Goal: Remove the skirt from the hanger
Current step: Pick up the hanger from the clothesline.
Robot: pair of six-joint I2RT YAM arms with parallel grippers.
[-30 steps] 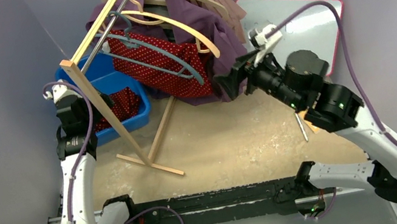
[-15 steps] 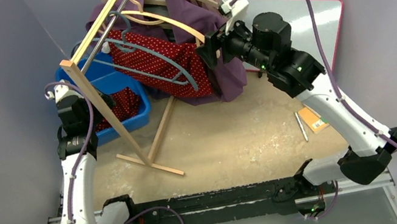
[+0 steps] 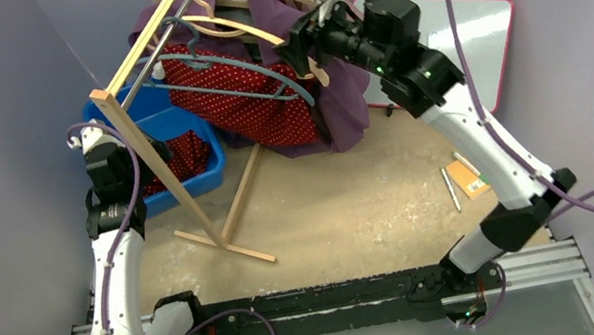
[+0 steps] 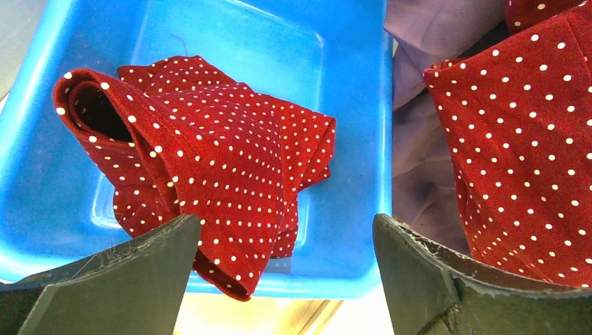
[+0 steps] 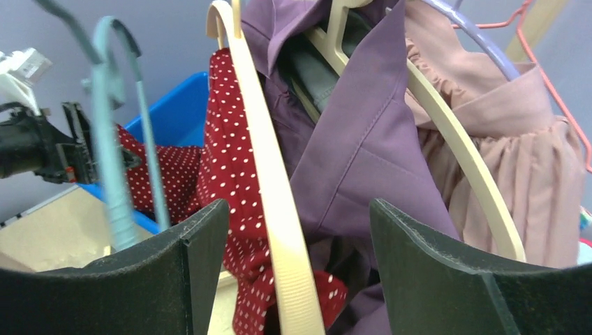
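A red polka-dot skirt [image 3: 250, 106] hangs from a cream hanger [image 3: 256, 59] on the rack; it also shows in the right wrist view [image 5: 227, 160] and the left wrist view [image 4: 530, 139]. My right gripper [image 3: 297, 43] is open, high up at the right end of the hangers. In its wrist view [image 5: 299, 209] the arm of a cream hanger [image 5: 269, 174] runs between the jaws, untouched. My left gripper [image 4: 286, 223] is open and empty above the blue bin [image 4: 230, 42], which holds another red dotted cloth [image 4: 223, 153].
A wooden rack [image 3: 141, 130] stands at the back left, crowded with a purple garment [image 3: 345, 94], a pink one [image 5: 530, 195] and several hangers. A red-edged board [image 3: 473, 35] lies at the back right. A pen [image 3: 449, 188] and an orange card [image 3: 470, 178] lie on the table.
My right arm has risen and swung left and back, from the purple garment's lower edge up to the cream hanger's end. The blue-grey hanger has shifted a little. The left arm has not moved.
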